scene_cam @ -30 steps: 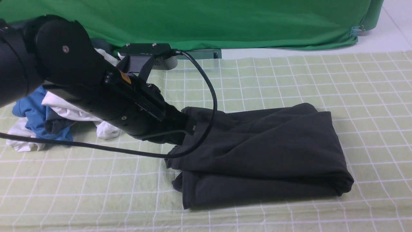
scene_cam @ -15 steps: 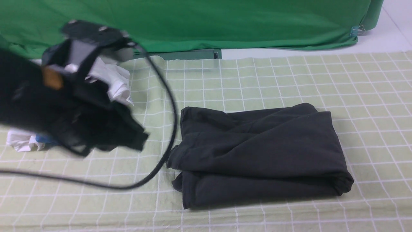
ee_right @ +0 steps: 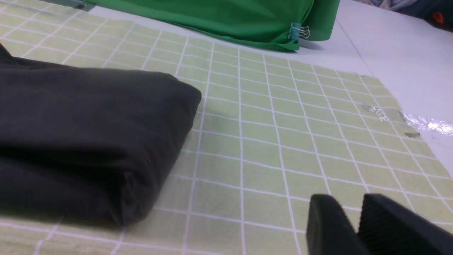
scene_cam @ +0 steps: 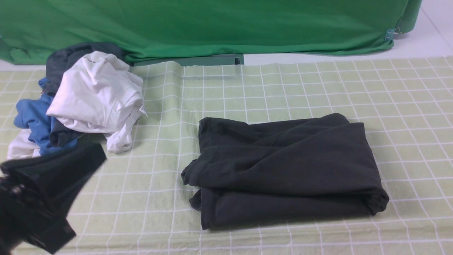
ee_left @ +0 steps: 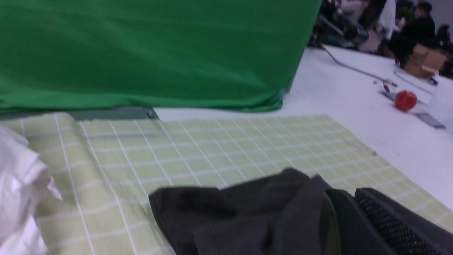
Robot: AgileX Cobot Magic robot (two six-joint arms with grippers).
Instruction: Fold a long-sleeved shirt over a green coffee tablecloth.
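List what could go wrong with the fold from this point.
1. The long-sleeved shirt has loose, uneven edges on the side nearer the clothes pile; those layers may spring open.
2. The left gripper hangs low beside that pile and might snag it.
3. The green coffee tablecloth is rucked near the pile.

Nothing readable anywhere, honestly. The white shirt [scene_cam: 95, 92] has a tiny side tag [scene_cam: 143, 110], but it's too small to make out.

The long-sleeved shirt [scene_cam: 286, 170] is matt black soft knit cloth, the green coffee tablecloth [scene_cam: 283, 88] a matt woven cloth gridded white, the backdrop [scene_cam: 212, 24] smooth green fabric, the worktop [ee_right: 389, 46] smooth white.
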